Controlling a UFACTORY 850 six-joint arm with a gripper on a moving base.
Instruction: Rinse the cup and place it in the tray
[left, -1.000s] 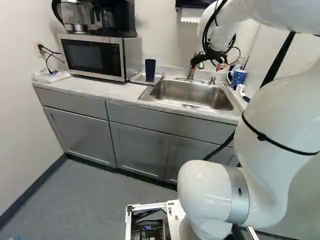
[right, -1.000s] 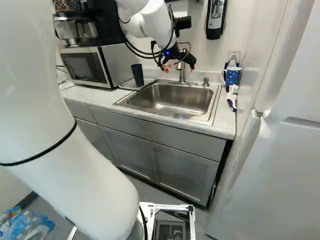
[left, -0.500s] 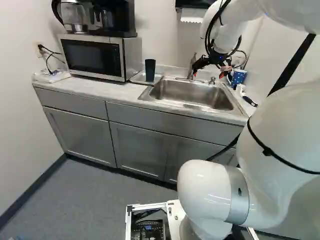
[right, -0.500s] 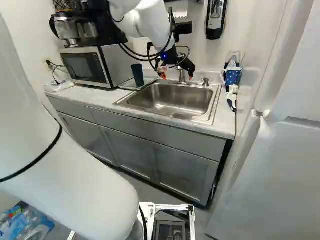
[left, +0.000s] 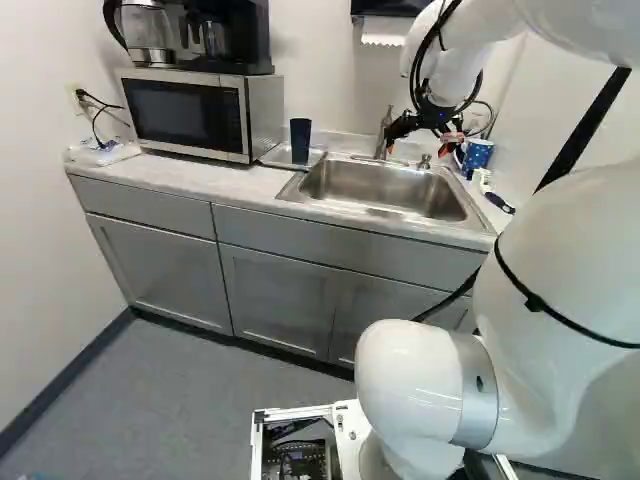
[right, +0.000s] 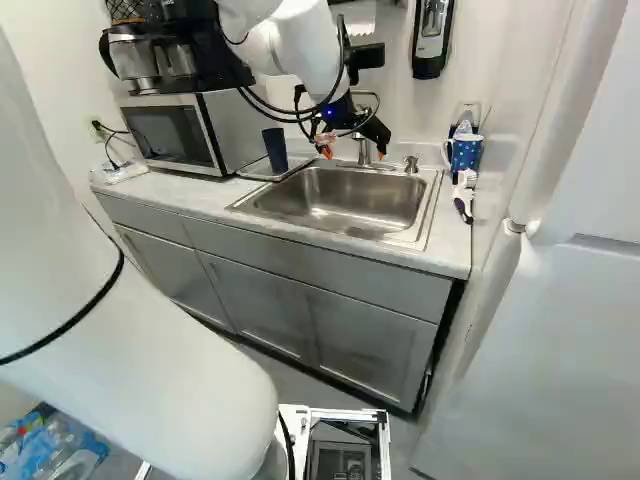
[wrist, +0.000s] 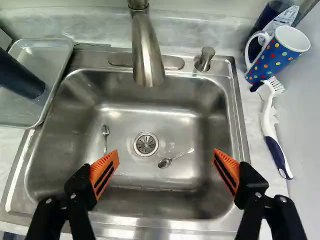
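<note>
The pincer (right: 354, 153) is released: its 2 orange pads (wrist: 104, 173) stand wide apart, above the sink (wrist: 150, 202). Under and just ahead of it, seen in the wrist view, the drain (wrist: 146, 144) sits in the basin's floor with 2 small spoons near it. 1 spoon (wrist: 105, 134) lies on the tray side of the drain; the other spoon (wrist: 164, 163) lies on the mug side, its handle slanting away towards the mug.

Farther ahead, the metal faucet (wrist: 147, 55) reaches out over the basin, and a metal knob (wrist: 205, 58) stands on the rim between the faucet and the mug.

On one side of the sink, the dark blue cup (left: 300, 140) stands upright in the shallow tray (wrist: 50, 56), apart from the pincer. On the other side, the blue dotted mug (wrist: 277, 57) stands upright on the surface (left: 205, 185), its handle towards the faucet. A brush (wrist: 270, 129) lies beside the sink, bristles close to the mug.

Past the tray, at the left of the left base view, the microwave (left: 185, 112) rests on the surface and carries a black coffee maker (left: 237, 45).
</note>
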